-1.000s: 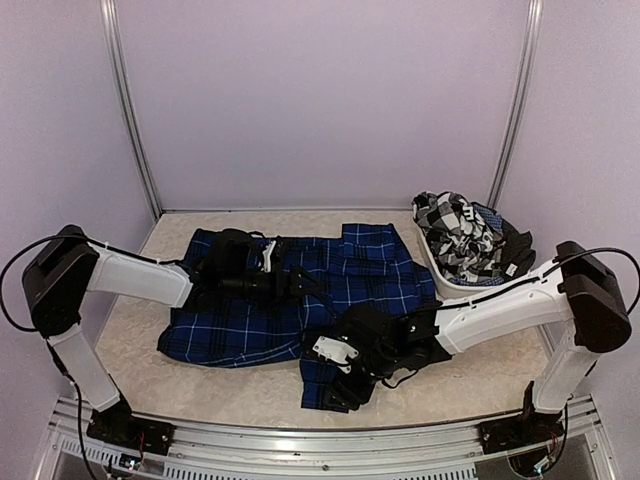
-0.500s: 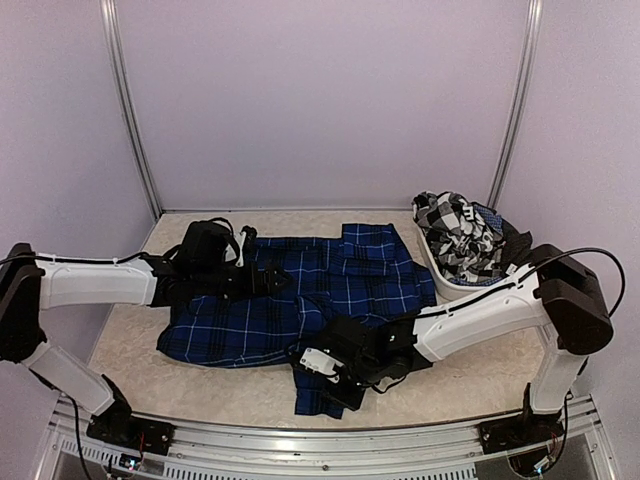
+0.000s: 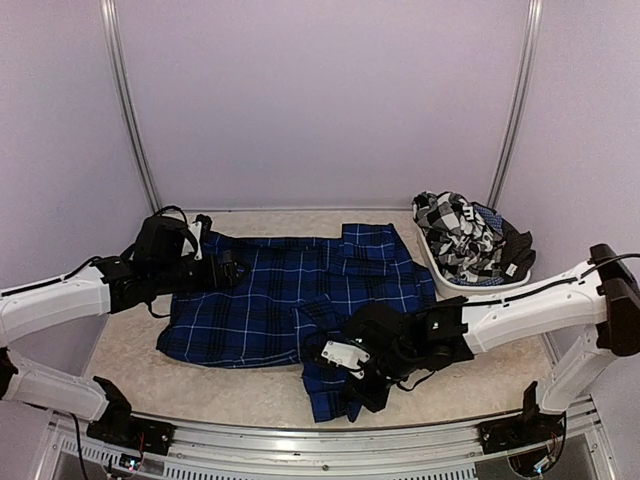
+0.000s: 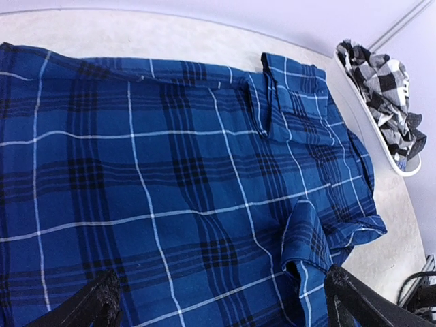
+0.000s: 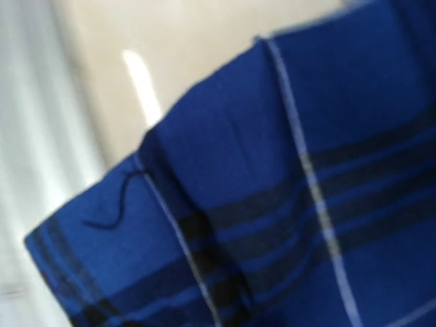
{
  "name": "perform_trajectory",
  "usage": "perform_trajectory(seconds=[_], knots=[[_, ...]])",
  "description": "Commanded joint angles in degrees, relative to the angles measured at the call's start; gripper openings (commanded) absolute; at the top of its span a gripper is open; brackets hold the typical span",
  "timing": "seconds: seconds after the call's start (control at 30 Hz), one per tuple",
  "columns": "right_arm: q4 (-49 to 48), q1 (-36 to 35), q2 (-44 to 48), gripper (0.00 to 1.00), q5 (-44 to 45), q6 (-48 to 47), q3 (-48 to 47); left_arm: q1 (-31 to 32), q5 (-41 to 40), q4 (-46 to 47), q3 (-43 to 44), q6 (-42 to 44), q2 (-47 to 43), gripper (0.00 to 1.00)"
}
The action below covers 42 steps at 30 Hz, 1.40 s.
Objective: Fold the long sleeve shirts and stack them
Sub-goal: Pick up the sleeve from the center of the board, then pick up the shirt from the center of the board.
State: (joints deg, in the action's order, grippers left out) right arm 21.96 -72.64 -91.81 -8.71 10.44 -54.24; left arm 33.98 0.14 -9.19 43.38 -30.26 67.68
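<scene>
The royal blue plaid shirt (image 3: 265, 305) lay spread flat across the middle of the counter (image 3: 130, 355), with its long side running left to right. One narrow part of it, the sleeve (image 3: 330, 392), reached toward the near edge of the counter.

The black-and-white checked shirt (image 3: 455, 235) sat crumpled in a white basket (image 3: 470, 288) at the far right of the counter, just beside the right edge of the blue shirt.

Left arm: the left claw (image 3: 222, 270) was positioned over the far left edge of the blue shirt. In the left wrist view, its two dark fingers (image 4: 102, 303) stood wide apart at the bottom corners, with the blue plaid cloth (image 4: 170, 191) spread beyond them and nothing gripped between them. The checked shirt (image 4: 381, 82) appeared at the upper right of that view.

Right arm: the right claw (image 3: 362, 388) was positioned low over the sleeve at the near edge. The right wrist view was filled with blurred blue cloth (image 5: 272, 204) at very close range, and no fingers were visible. Whether this claw was apart or clamped cannot be told
</scene>
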Motion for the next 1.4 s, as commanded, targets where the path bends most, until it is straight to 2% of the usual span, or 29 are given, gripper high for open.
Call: perform_trajectory(seconds=[0.0, 0.13, 0.2, 0.43, 0.6, 0.67, 0.87, 1.0, 1.37], knots=[[2.5, -0.8, 13.2, 0.0, -5.7, 3.0, -0.9, -2.2, -3.8, -1.9, -0.9, 2.3, -5.6, 0.99], [6.5, -0.8, 20.4, 0.0, -3.2, 4.3, -4.9, -3.0, -3.8, -1.7, -0.9, 3.1, -8.6, 0.99], [9.4, -0.8, 22.2, 0.0, 1.6, 4.7, -7.8, -3.1, -3.1, -1.6, -0.8, 3.5, -8.9, 0.99], [24.9, 3.1, 20.6, 0.0, 21.8, 6.5, -23.2, -3.0, 2.5, 0.7, -1.8, 5.8, -10.8, 0.99], [31.2, 7.0, 19.4, 0.0, 30.3, 5.5, -34.7, -2.4, 7.2, 5.0, -4.5, 6.5, -12.0, 0.99], [32.0, 8.1, 18.9, 0.0, 30.6, 3.9, -38.8, -1.0, 7.5, 6.4, -5.3, 6.8, -11.8, 0.99], [35.3, 8.6, 16.2, 0.0, 29.3, 0.6, -47.8, 9.2, 3.8, 10.8, -6.8, 11.7, -9.3, 0.99], [39.5, 10.9, 15.4, 0.0, 32.6, 1.3, -50.9, 13.0, 1.8, 7.4, -4.9, 15.1, -7.3, 0.99], [32.0, 25.0, 18.8, 0.0, 24.6, 0.7, -37.5, 15.0, 3.7, -14.3, 6.6, 23.4, -4.2, 0.99]])
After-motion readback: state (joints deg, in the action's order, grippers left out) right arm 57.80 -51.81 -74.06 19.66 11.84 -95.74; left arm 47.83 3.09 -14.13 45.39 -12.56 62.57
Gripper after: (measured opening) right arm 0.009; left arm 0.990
